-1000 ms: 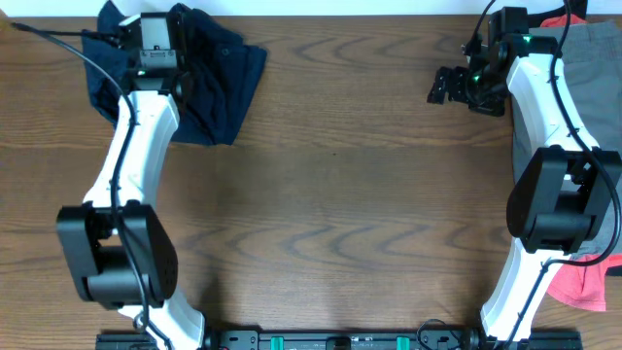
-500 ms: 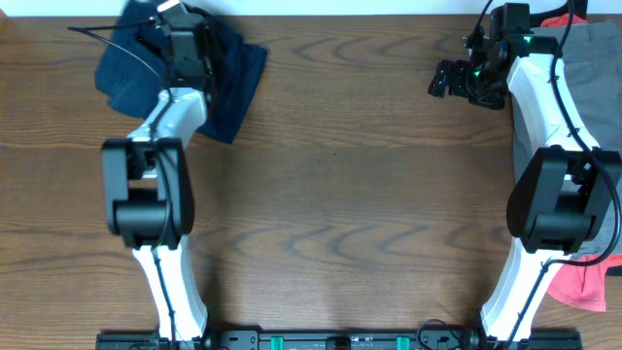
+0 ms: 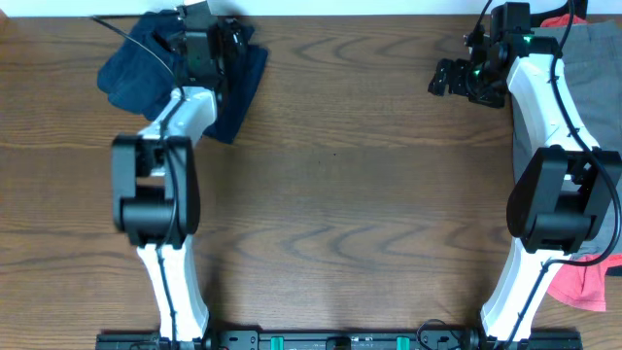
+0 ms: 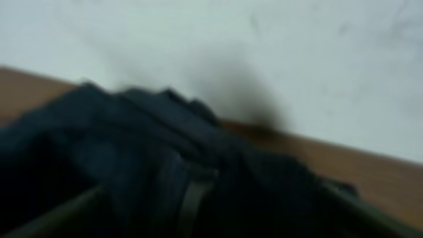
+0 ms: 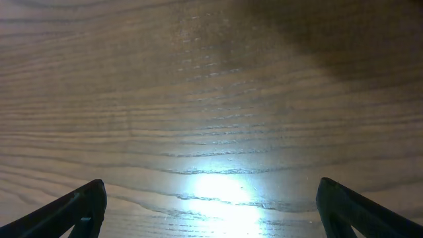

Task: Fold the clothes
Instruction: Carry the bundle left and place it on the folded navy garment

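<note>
A crumpled pair of dark navy shorts [image 3: 136, 73] lies at the table's back left corner. My left gripper [image 3: 225, 39] hovers over its right half by the back edge. The blurred left wrist view shows the navy cloth [image 4: 165, 152] close under the left gripper [image 4: 215, 205], whose fingers sit far apart at the frame's lower corners, open and clear of the cloth. My right gripper [image 3: 447, 83] hangs open over bare wood at the back right. The right wrist view shows the right gripper [image 5: 210, 192] with only the tabletop between its fingers.
A pile of grey shorts [image 3: 588, 49] lies along the right edge with a red piece [image 3: 559, 19] behind it, and coral-red cloth [image 3: 583, 287] sits at the front right. A white wall [image 4: 264, 53] rises right behind the table's back edge.
My left gripper has opened and swung right along the back edge. The navy shorts dropped from it and now lie more bunched. The right arm has not moved.
</note>
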Tool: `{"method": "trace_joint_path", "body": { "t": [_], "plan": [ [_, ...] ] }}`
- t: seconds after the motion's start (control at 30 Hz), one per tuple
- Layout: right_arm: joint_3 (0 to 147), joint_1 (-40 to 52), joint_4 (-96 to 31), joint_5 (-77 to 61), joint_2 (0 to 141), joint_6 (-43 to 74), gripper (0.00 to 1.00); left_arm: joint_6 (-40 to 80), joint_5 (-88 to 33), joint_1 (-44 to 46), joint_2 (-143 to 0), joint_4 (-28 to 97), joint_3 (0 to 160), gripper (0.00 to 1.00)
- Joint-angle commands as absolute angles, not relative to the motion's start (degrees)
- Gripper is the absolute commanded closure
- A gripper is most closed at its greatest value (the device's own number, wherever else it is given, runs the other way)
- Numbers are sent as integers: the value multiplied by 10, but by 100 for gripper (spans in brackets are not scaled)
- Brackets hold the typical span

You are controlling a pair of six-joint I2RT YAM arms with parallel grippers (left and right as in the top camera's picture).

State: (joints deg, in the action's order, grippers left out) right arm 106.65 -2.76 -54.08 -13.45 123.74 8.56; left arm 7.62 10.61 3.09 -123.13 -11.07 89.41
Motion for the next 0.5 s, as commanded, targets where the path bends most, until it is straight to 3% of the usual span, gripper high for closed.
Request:
{"method": "trace_joint_path", "body": {
  "t": [0.0, 0.2, 0.47],
  "plan": [
    [1063, -22, -540, -135, 1224, 91, 1, 53, 110, 26, -1127, -24, 916, 2],
    [1063, -22, -538, -135, 1224, 91, 1, -14, 111, 4, -1095, 138, 914, 2],
    [1063, -22, -537, -135, 1224, 92, 1, -15, 74, -27, -1170, 145, 904, 1]
  ]
}}
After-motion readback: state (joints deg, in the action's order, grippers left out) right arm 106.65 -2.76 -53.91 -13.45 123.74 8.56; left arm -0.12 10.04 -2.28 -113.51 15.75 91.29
